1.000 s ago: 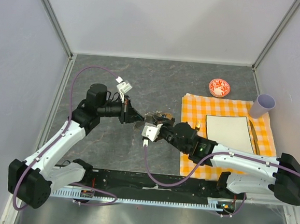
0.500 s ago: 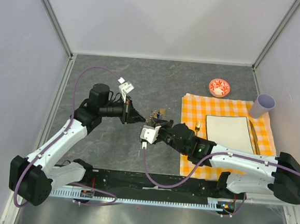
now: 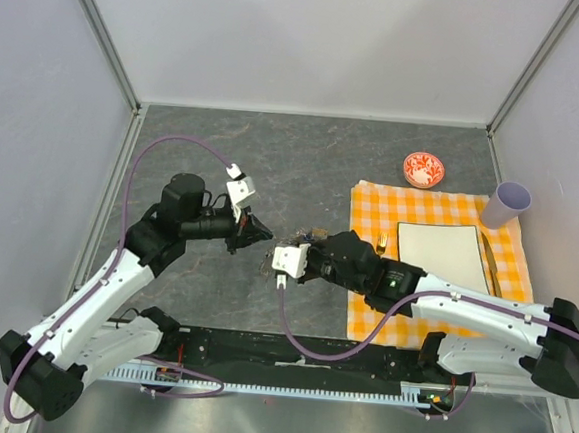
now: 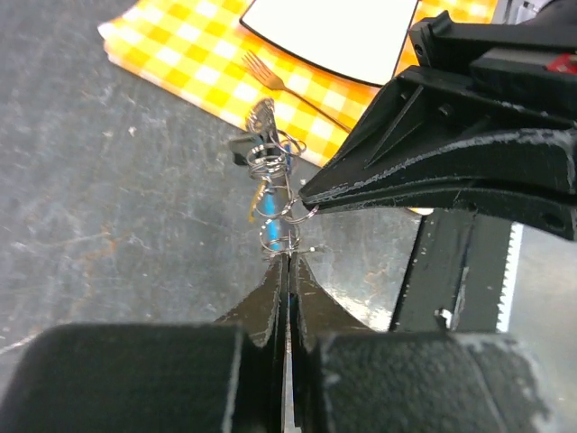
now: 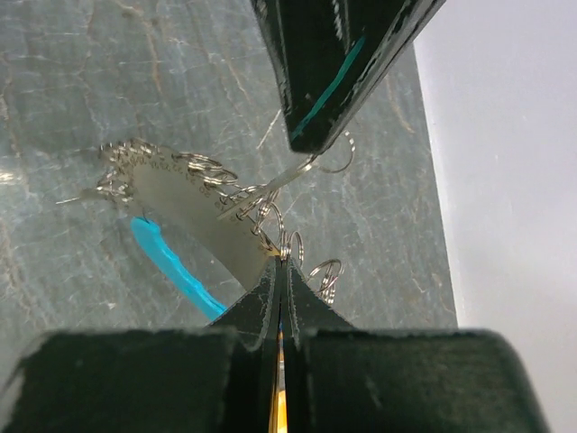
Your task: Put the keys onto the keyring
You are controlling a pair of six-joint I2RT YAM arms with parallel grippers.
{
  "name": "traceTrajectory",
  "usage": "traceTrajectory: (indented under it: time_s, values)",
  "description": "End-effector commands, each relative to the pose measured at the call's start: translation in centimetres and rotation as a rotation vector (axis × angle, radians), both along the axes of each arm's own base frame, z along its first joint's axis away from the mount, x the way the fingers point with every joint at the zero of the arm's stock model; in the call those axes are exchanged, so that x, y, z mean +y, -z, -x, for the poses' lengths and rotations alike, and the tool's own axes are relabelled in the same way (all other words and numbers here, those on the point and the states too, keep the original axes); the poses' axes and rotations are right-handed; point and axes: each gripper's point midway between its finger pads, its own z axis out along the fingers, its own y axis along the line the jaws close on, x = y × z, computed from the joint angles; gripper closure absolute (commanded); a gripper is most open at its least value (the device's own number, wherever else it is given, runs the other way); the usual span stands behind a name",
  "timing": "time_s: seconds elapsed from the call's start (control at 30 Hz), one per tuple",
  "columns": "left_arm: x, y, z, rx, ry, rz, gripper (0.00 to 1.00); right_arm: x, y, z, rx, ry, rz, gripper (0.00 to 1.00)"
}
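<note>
Your left hand [image 4: 287,263] is closed, pinching one small ring of the keyring [image 4: 270,176]; your right hand [image 5: 280,267] is closed on another ring just beside it. The keyring and its cyan strap [image 5: 176,266] hang between both hands above the table [image 3: 304,158], left of the checked cloth [image 3: 370,208].

No legible text, number or brand in any view — small red-and-white bowl [image 3: 424,170] shows only a blurred pattern.
</note>
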Motion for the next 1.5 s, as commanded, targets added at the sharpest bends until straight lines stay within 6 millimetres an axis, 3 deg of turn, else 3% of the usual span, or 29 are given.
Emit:
traceTrajectory:
  time_s: [0.0, 0.37, 0.57, 0.77, 1.0, 1.13, 1.47]
  values:
    - [0.9, -2.1, -1.4, -0.243, -0.019, -0.049, 0.98, 0.1, -4.3, 1.2, 0.034, -0.056, -0.099, 1.0]
    - [2.2, -5.8, -2.6, -0.516, -0.047, -0.093, 0.98, -1.5, -6.1, 1.4, 0.106, -0.094, -0.206, 1.0]
    - [3.1, -6.0, -3.5, -0.567, -0.084, -0.164, 0.98, -1.5, -6.0, 1.3, 0.126, -0.106, -0.21, 1.0]
    - [0.9, -3.7, -0.8, -0.54, 0.078, -0.137, 0.98, -0.8, -6.2, 1.6, 0.172, -0.145, -0.225, 1.0]
    - [-1.3, -2.7, 2.3, -0.527, 0.212, -0.069, 0.98, 0.0, -6.3, 1.8, 0.196, -0.179, -0.227, 1.0]
    - [-1.8, -1.7, 2.6, -0.512, 0.232, -0.075, 0.98, 0.4, -6.2, 1.7, 0.201, -0.187, -0.221, 1.0]
    - [-2.1, -1.5, 2.8, -0.522, 0.237, -0.063, 0.98, 1.0, -6.1, 1.9, 0.224, -0.212, -0.216, 1.0]
